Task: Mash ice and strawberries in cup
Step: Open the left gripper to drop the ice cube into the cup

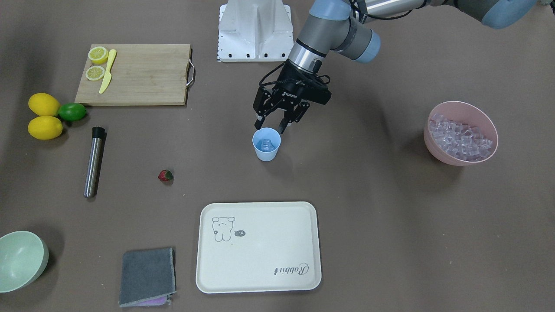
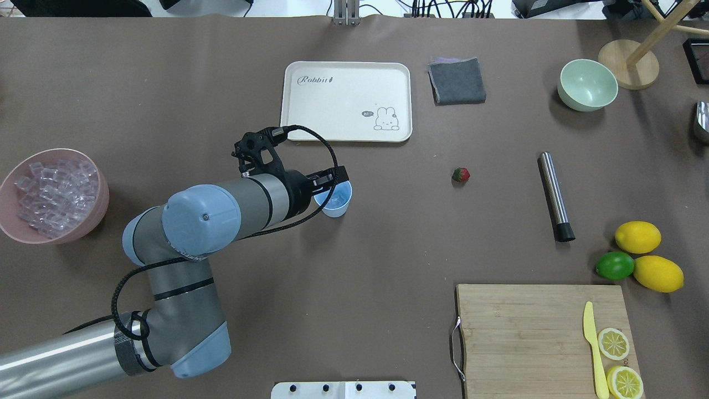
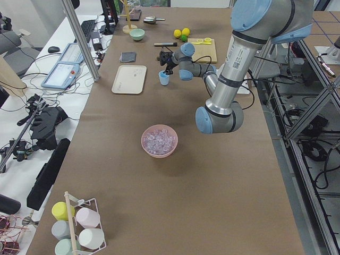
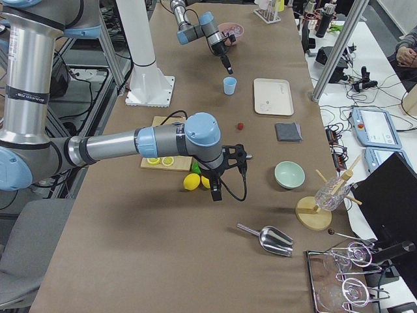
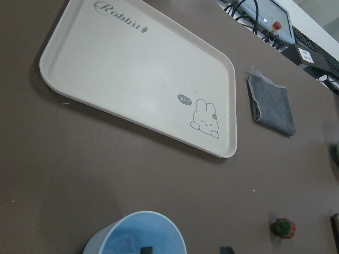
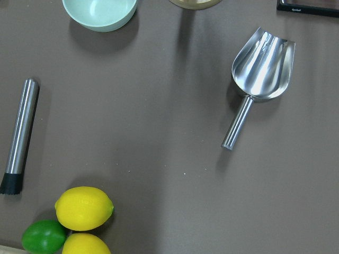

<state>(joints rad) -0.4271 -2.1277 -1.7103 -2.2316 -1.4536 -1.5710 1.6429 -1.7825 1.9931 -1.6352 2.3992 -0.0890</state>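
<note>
Brown paper-covered table (image 1: 368, 195), contents as follows.

Item 1: light blue cup (image 1: 266, 152), upright near the table's middle. I judge it thin, light plastic that tips easily, so it is best braced by the outer wall below the rim.

Item 2: ice (image 1: 265, 143), a few clear cubes in the cup's bottom. Likely hard and slippery. The bulk stock sits in the pink bowl (image 1: 442, 154), well apart on my left.

Item 3: strawberry (image 1: 165, 175), lying loose on the table, apart from the cup and not yet in it. Probably soft and easily bruised, so it calls for a light pinch across its red sides.

Item 4: steel muddler (image 1: 93, 162), lying flat to the right of the strawberry. Smooth and prone to roll, so grip it mid-shaft.

My left gripper (image 1: 269, 128): jaws spread and empty, tips just above the cup's rim.

My right gripper (image 4: 215, 194): near the lemons; its jaws stand fully open.
</note>
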